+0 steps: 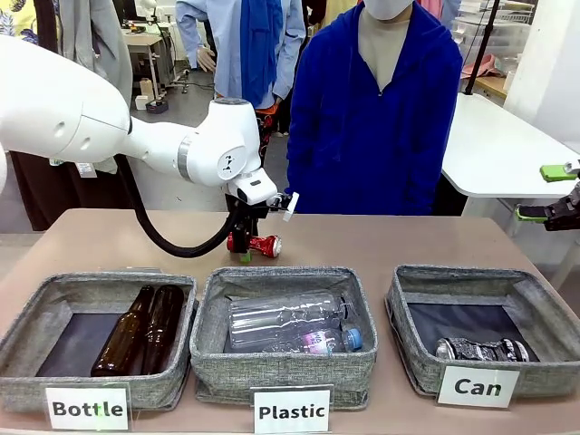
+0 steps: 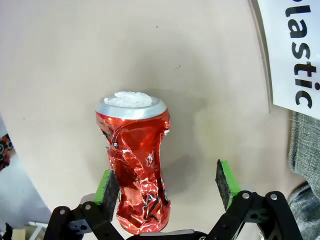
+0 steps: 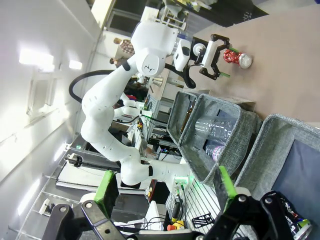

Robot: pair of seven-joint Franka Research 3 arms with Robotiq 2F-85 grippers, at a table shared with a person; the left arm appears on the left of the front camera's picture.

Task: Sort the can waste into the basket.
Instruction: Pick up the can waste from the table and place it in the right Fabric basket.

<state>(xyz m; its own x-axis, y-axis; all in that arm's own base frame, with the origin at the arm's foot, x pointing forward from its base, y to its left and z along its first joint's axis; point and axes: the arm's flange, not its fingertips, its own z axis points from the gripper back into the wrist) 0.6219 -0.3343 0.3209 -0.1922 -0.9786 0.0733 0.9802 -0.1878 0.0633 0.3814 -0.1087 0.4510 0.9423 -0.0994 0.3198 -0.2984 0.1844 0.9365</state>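
In the centre of the front view, the left pincer [image 1: 246, 245] is down at the beige counter [image 1: 381, 240], just behind the middle grey woven bin labelled "Plastic" [image 1: 283, 367], with the crushed shiny red metal can with silver ends [image 1: 264, 244] lying on its side there. The left wrist view shows this pincer [image 2: 167, 187] spread wide around the can [image 2: 135, 165]: one green pad [image 2: 106, 186] is touching or almost touching the can's side at lower left, the other stands well clear at lower right. Nothing is pinched yet.

The rectangular grey woven-fabric basket labelled "Can" [image 1: 480, 308] sits at the lower right, with a black-and-silver crushed can [image 1: 480, 349] already on its dark floor. The right pincer [image 1: 548, 193] hangs spread and empty at the right edge.

Risk, as I judge it: the can is off-centre between the pads, so closing may shove or roll it instead of clamping it; the crumpled, shiny wall could also slip out on the carry across the "Plastic" bin
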